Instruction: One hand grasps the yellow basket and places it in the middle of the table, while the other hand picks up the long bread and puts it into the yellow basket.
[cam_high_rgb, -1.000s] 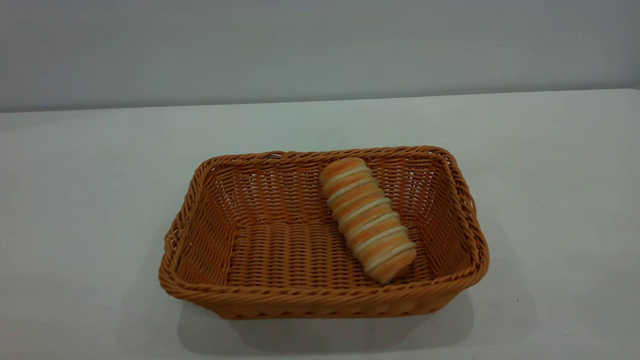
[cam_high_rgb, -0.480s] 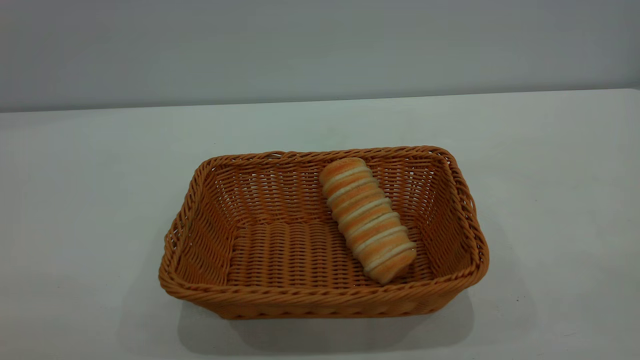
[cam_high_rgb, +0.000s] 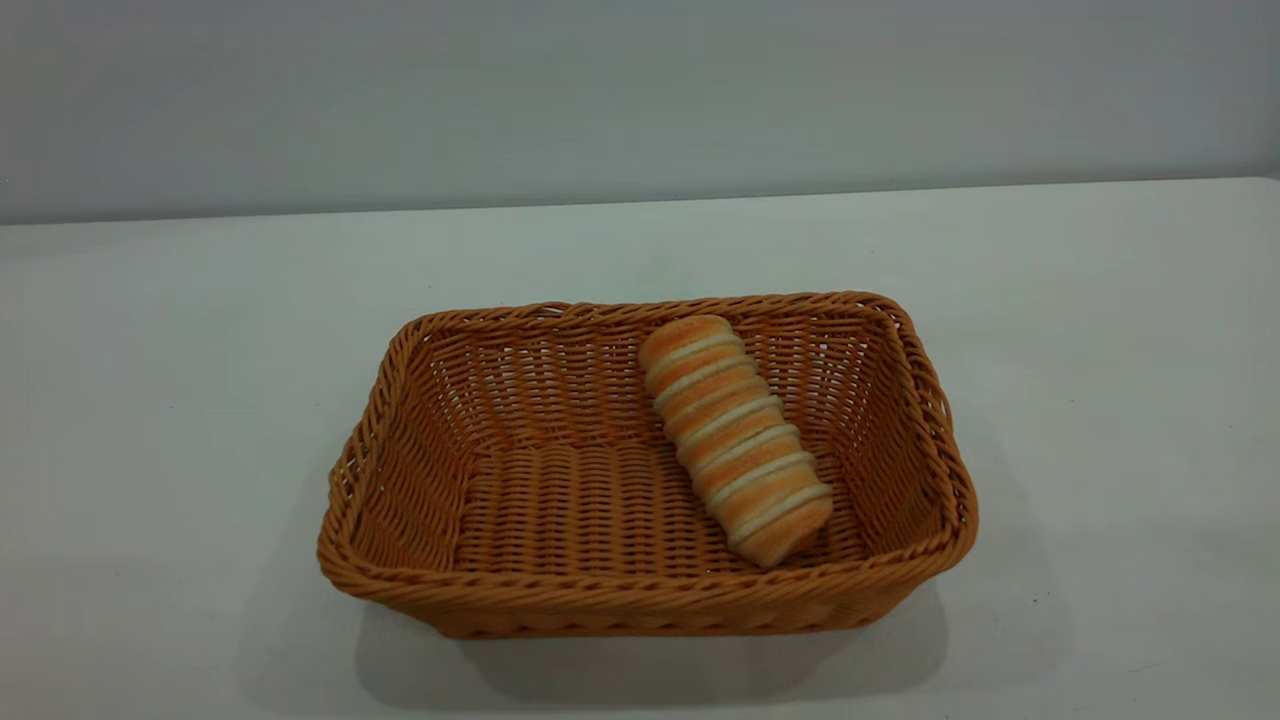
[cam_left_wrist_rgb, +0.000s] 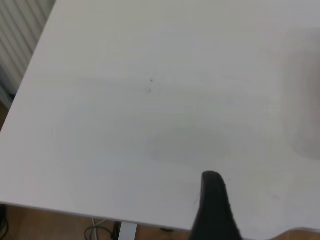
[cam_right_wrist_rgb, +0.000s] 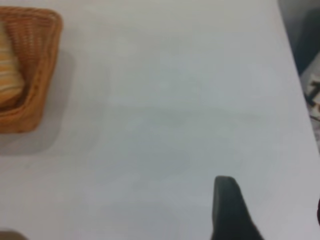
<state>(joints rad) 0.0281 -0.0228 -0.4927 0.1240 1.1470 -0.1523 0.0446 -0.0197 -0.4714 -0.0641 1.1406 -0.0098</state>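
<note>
basket: the yellow basket (cam_high_rgb: 560, 590) sits mid-surface, flat on its base, long side toward the exterior camera. One corner of it also shows in the right wrist view (cam_right_wrist_rgb: 37, 70).
bread: the long bread (cam_high_rgb: 735, 440) lies inside the basket, right of its centre, set diagonally; far end leans against the back wall, near end rests on the woven floor by the front rim. Its striped end peeks out in the right wrist view (cam_right_wrist_rgb: 9, 75).
surface: the white surface (cam_high_rgb: 1100, 350) carries only the basket; a few dark specks on it in the left wrist view.
left pincer: only one black finger (cam_left_wrist_rgb: 215, 210) in frame, over bare surface near an edge, well apart from the basket. Opening: open.
right pincer: one black finger (cam_right_wrist_rgb: 227, 210) in frame, over bare surface, well apart from the basket's corner. Opening: cannot tell.
delta vs earlier: exterior view is the same across all three frames; basket and bread have not shifted, no arm in that view.
</note>
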